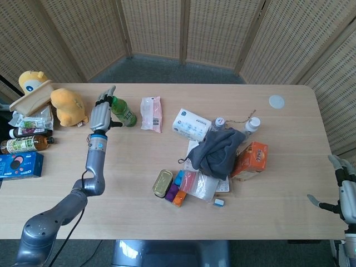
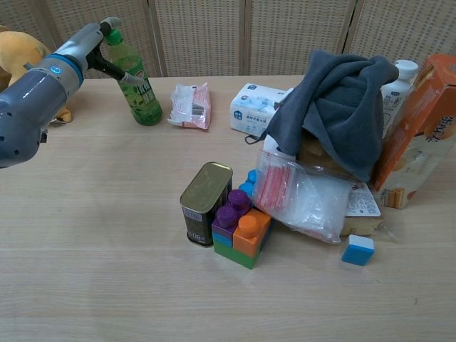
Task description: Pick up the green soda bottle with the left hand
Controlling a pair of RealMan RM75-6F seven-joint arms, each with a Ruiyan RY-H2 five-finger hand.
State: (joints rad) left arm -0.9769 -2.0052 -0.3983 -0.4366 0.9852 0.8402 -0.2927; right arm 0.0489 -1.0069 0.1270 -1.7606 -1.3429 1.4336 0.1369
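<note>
The green soda bottle stands at the back left of the table, its base on the wood and its capped top tilted to the left. My left hand is at the bottle's upper part. The thumb crosses the front of the bottle and the fingers reach straight past the neck on its far side, touching it without wrapping it. My right hand hangs off the table's right edge, fingers apart and holding nothing.
Yellow plush toys sit just left of the hand, with bottles and boxes at the left edge. A pink packet lies right of the bottle. Mid-table are a tissue pack, a grey cloth, a can and toy blocks.
</note>
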